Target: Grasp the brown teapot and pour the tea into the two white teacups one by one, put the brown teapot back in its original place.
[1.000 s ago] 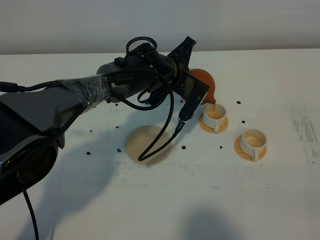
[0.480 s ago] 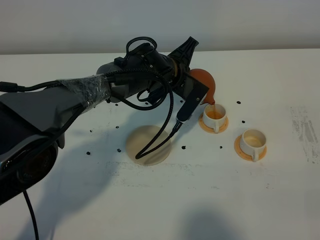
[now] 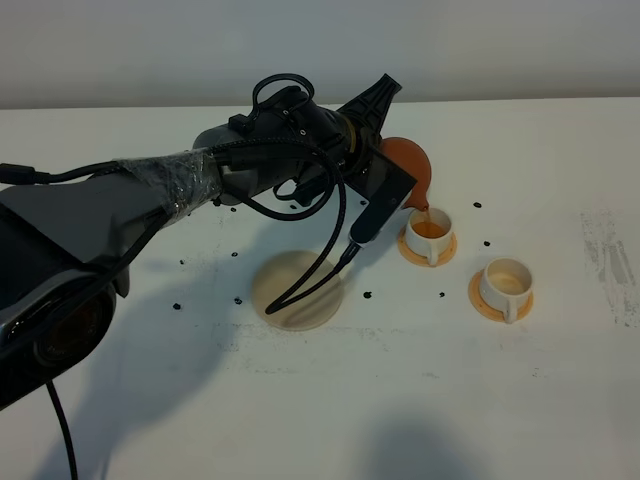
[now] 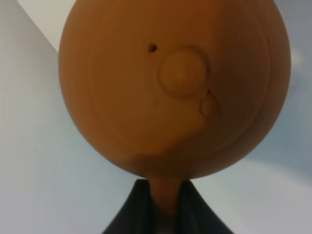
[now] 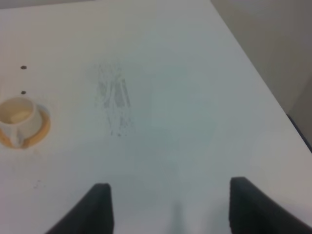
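My left gripper (image 3: 385, 150) is shut on the handle of the brown teapot (image 3: 410, 170) and holds it tipped, spout down, over the nearer-left white teacup (image 3: 430, 231). A thin stream of tea (image 3: 427, 211) falls into that cup, which holds amber liquid. The left wrist view shows the teapot's lid (image 4: 175, 83) filling the frame, with the handle between my fingers (image 4: 129, 214). The second white teacup (image 3: 505, 284) stands on its orange saucer to the right and also shows in the right wrist view (image 5: 18, 114). The cream coaster (image 3: 298, 289) lies bare. My right gripper (image 5: 168, 207) is open above bare table.
Small dark specks (image 3: 368, 295) are scattered on the white table around the coaster and cups. A grey scuff mark (image 3: 612, 262) lies near the table's right edge (image 5: 253, 73). A black cable (image 3: 335, 240) hangs from the left arm over the coaster.
The teapot has tipped slightly further and the tea level in the left cup has risen and darkened. The arm has barely shifted.
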`<state>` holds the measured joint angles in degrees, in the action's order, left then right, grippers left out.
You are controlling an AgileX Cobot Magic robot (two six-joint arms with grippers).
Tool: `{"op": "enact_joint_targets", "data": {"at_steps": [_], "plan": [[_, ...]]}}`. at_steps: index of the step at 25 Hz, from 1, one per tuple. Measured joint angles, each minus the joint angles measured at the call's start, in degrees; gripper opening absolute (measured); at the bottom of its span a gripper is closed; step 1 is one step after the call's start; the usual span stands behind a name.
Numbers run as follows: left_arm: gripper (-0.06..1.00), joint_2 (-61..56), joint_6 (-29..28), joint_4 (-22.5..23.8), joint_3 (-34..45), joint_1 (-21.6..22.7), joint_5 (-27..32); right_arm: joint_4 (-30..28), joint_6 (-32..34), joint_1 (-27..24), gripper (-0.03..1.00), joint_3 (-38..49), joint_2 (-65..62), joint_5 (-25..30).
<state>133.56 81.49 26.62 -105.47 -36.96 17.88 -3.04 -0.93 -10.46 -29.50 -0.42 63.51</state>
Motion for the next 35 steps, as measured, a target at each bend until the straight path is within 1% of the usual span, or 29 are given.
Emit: {"op": "enact_joint_targets", "data": {"at_steps": [7,13,19,35], "plan": [[0.10,0.0,0.6,0.0,0.0,0.0,-0.6,0.0,0.0,0.0,0.51,0.0,0.0,0.0],[0.10,0.0,2.7,0.0,0.0,0.0,-1.7,0.0,0.0,0.0,0.51,0.0,0.0,0.0],[0.10,0.0,3.5,0.2,0.0,0.0,-1.7,0.0,0.0,0.0,0.51,0.0,0.0,0.0],[0.10,0.0,7.6,0.4,0.0,0.0,-3.4,0.0,0.0,0.0,0.51,0.0,0.0,0.0]]}}
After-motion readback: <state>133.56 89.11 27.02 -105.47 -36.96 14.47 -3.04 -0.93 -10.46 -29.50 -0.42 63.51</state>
